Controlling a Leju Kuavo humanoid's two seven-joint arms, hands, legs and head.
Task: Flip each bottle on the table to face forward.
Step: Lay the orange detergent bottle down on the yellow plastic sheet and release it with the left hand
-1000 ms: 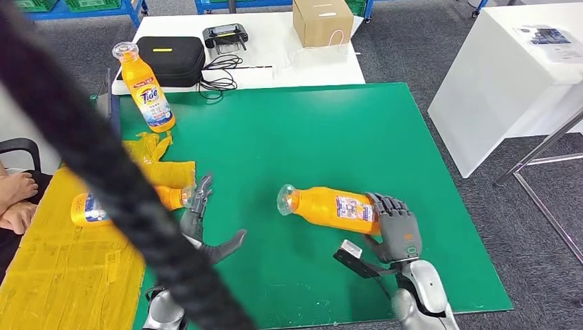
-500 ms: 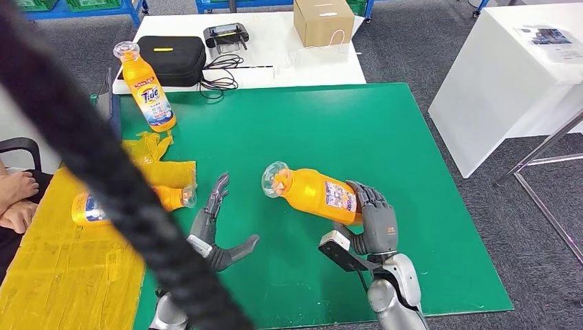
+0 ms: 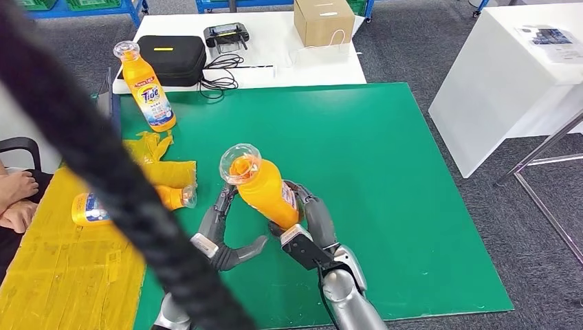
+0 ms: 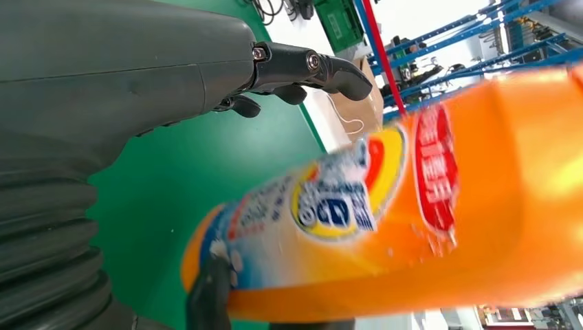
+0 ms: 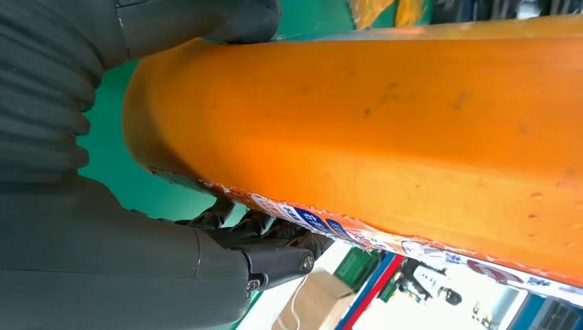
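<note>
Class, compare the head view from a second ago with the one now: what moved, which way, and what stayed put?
The right hand has lifted the orange detergent bottle it grips toward the left hand, tilting it from lying toward upright, cap up. The left hand, open, has moved in beside it. The upright orange Tide bottle at the green mat's far corner and the orange bottle lying on the yellow sheet stayed put.

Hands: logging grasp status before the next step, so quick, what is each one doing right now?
Left hand: open, fingers spread beside the bottle, holding nothing.
Right hand: holds the orange bottle by its lower body, lifted and tilted.
</note>
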